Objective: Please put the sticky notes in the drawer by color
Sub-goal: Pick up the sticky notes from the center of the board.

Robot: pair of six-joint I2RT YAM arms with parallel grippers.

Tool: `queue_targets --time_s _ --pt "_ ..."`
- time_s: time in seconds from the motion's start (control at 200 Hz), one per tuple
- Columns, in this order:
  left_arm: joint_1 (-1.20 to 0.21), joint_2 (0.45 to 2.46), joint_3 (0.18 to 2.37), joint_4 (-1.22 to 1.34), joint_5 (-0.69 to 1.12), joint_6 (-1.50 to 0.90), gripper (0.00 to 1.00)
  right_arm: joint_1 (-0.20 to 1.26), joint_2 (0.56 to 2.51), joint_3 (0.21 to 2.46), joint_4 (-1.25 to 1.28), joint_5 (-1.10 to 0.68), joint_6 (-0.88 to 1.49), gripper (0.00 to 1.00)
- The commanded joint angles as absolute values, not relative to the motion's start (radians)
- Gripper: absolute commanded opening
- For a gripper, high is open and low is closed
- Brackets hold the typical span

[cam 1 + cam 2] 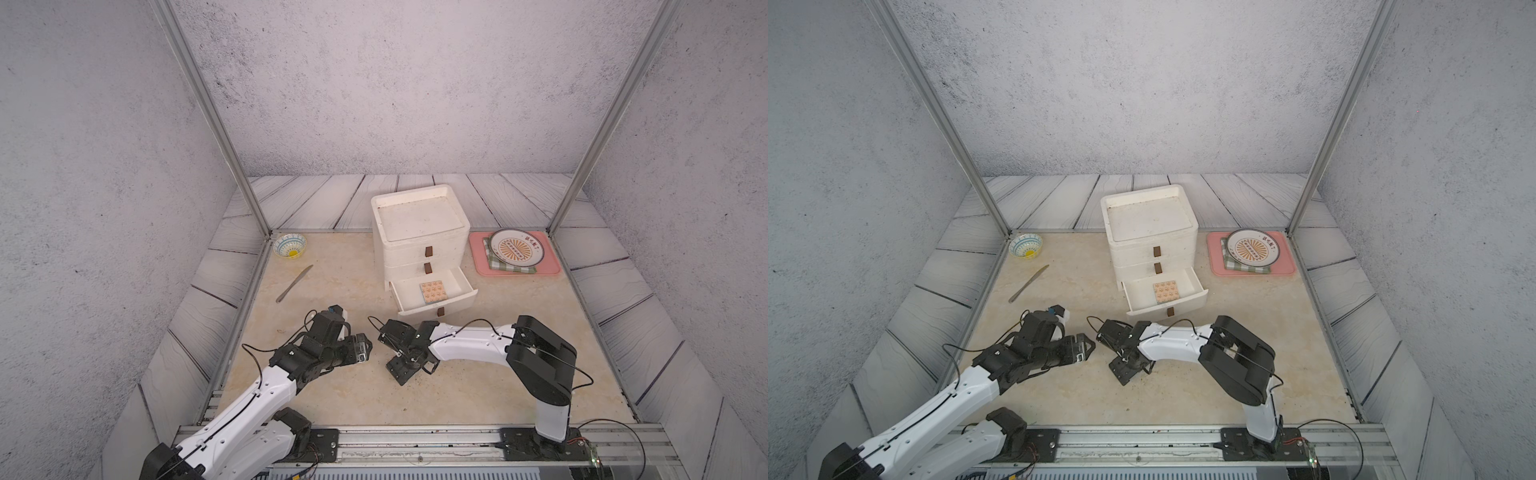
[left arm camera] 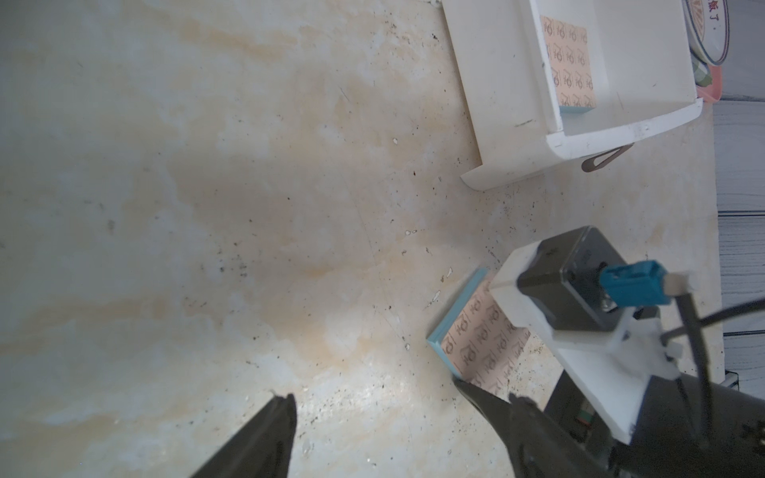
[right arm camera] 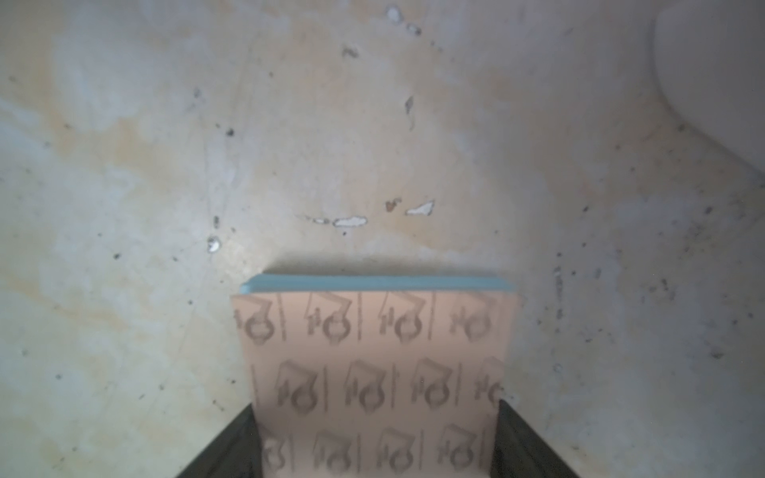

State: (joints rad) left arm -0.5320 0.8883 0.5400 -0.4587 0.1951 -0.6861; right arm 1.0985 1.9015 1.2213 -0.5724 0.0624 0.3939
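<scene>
The white drawer (image 1: 419,232) chest stands mid-table with its bottom drawer (image 1: 465,296) pulled open. In it lies one of the sticky notes, a peach pad with orange print (image 1: 433,291) (image 1: 1166,290) (image 2: 569,62). A second peach pad (image 3: 372,364) (image 2: 476,331) with blue edges lies on the table in front of the chest. My right gripper (image 3: 374,414) (image 1: 405,368) is closing on it, a finger against each side. The arm hides this pad in both top views. My left gripper (image 2: 374,389) (image 1: 365,347) is open over bare table just left of it, holding nothing.
A patterned bowl (image 1: 290,246) and a butter knife (image 1: 294,283) lie at the back left. At the back right a pink tray (image 1: 548,270) carries a green checked cloth (image 1: 511,268) and a plate (image 1: 516,247). Metal frame posts stand at both back corners.
</scene>
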Motion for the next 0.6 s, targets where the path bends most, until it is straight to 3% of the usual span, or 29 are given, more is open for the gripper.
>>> queue_targets --time_s 0.0,0.175,0.51,0.595 --pt "-0.525 0.907 0.555 -0.438 0.222 -0.684 0.85 1.102 1.9 1.194 -0.624 0.091 0.413 0.76" --pt "-0.523 0.975 0.585 -0.394 0.348 -0.67 0.86 1.101 1.763 1.164 -0.611 0.106 0.42 0.75" --pt "-0.525 1.167 0.632 -0.164 0.836 -0.726 0.84 1.097 1.541 1.136 -0.621 0.105 0.391 0.76" --pt "-0.525 1.181 0.638 -0.146 0.887 -0.734 0.83 1.093 1.504 1.115 -0.611 0.09 0.389 0.76"
